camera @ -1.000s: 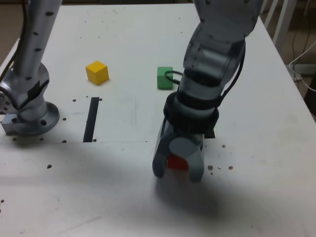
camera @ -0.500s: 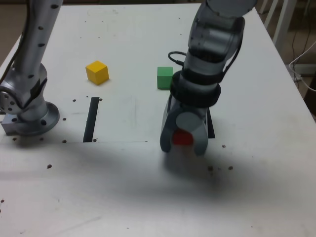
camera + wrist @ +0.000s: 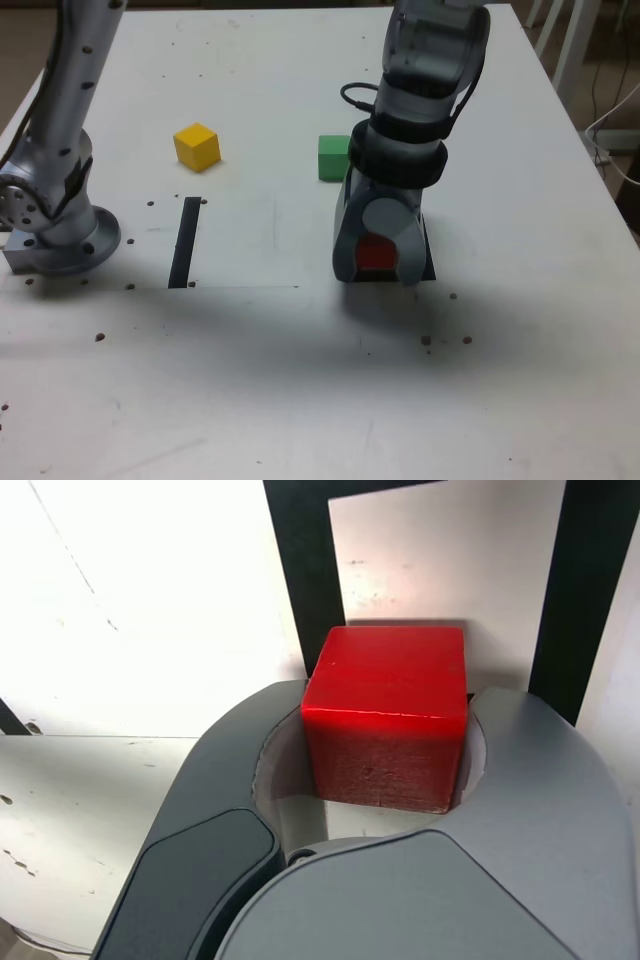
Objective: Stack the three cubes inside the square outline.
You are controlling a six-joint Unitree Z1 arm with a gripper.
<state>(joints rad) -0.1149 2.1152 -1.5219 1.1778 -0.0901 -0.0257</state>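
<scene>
Over the square outline (image 3: 305, 570) your gripper (image 3: 377, 262) was clamped on the red cube (image 3: 388, 712), carrying it above the near edge; the green cube (image 3: 334, 157) and the yellow cube (image 3: 196, 146) sat apart on the table (image 3: 250, 380) behind

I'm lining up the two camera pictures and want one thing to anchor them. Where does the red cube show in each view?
Exterior view: the red cube sits right of centre, low between the gripper fingers, just above the table.
Wrist view: the red cube fills the middle, clamped in the gripper.
Shared landmark: the square outline, whose black frame also shows beside the gripper in the exterior view.
</scene>
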